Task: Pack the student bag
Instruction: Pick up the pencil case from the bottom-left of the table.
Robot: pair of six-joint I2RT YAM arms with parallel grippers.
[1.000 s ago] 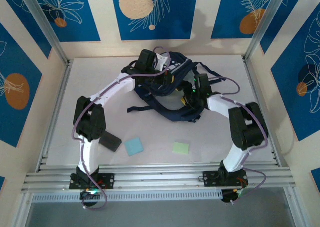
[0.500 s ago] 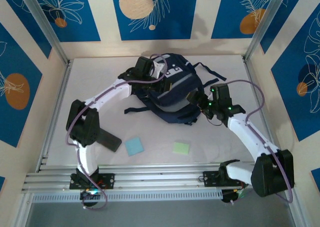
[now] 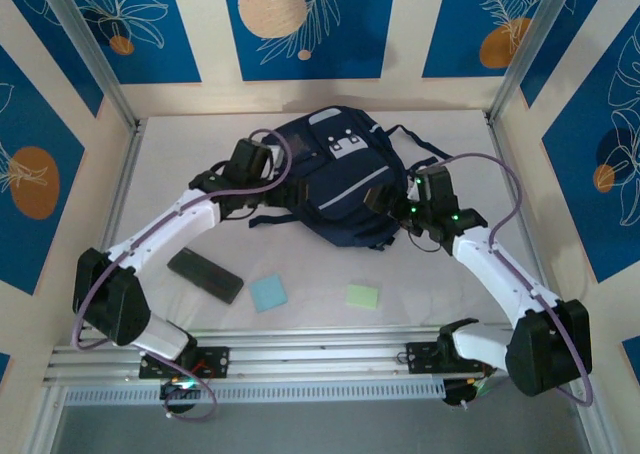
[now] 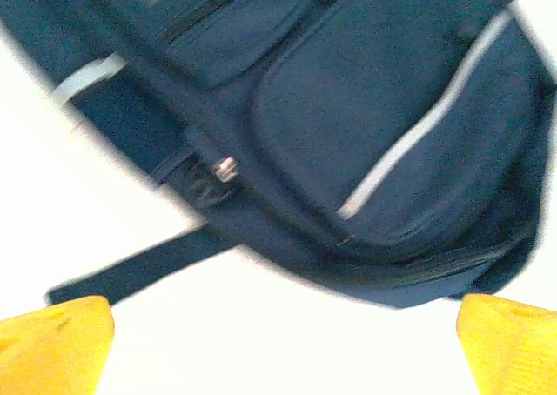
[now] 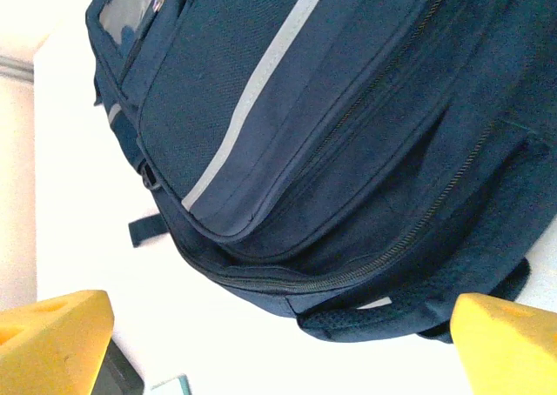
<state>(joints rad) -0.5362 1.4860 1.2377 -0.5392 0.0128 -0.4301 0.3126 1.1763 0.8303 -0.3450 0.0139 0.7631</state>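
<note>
Worktop (image 3: 160, 154): student bag (image 3: 340, 184) lies flat, front up, toward rear centre; main zip is undone, front flap fallen back over the opening. Left pincer (image 4: 278, 351) and right pincer (image 5: 278, 347) both wide, empty, flanking it. Step: bag laid out, nothing packed. Next, likely: fetch dark slab (image 3: 205, 276), blue pad (image 3: 268, 293), green pad (image 3: 362, 295).

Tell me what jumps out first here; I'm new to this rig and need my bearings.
The big navy student bag lies front up at the far middle of the table. The left gripper and right gripper flank it, both open and empty. Nearer the arm bases lie a black slab, a blue pad and a green pad.
</note>
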